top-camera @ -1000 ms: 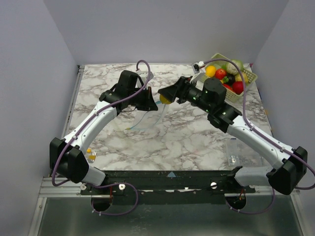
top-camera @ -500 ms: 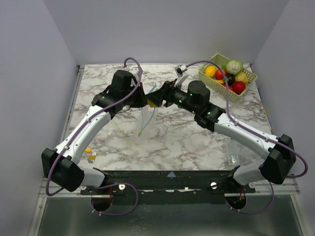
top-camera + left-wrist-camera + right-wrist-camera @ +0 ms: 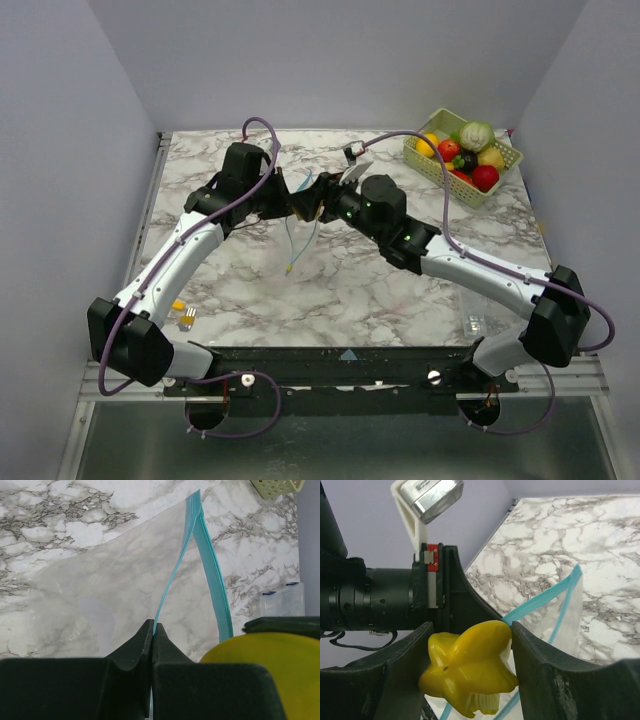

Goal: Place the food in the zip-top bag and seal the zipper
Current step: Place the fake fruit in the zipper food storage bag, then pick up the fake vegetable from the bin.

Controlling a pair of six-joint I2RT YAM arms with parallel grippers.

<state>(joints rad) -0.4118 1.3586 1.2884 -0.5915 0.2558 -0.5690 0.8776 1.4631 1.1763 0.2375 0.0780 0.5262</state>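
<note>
My left gripper is shut on the teal-blue zipper of the clear zip-top bag and holds it up over the marble table, its mouth gaping. The bag hangs below the two grippers in the top view. My right gripper is shut on a yellow ridged toy fruit right at the bag's mouth, close beside the left gripper. The yellow fruit also shows at the lower right of the left wrist view. More food lies in the pale green basket.
The basket stands at the table's back right corner with several red, yellow, orange and green toy foods. A stiff clear plastic item lies near the front right edge. A small yellow piece lies at the front left. Purple cables loop over both arms.
Both grippers have moved left and closer together. The right gripper has carried the yellow fruit up to the bag's mouth, and the bag hangs more upright and narrower.
</note>
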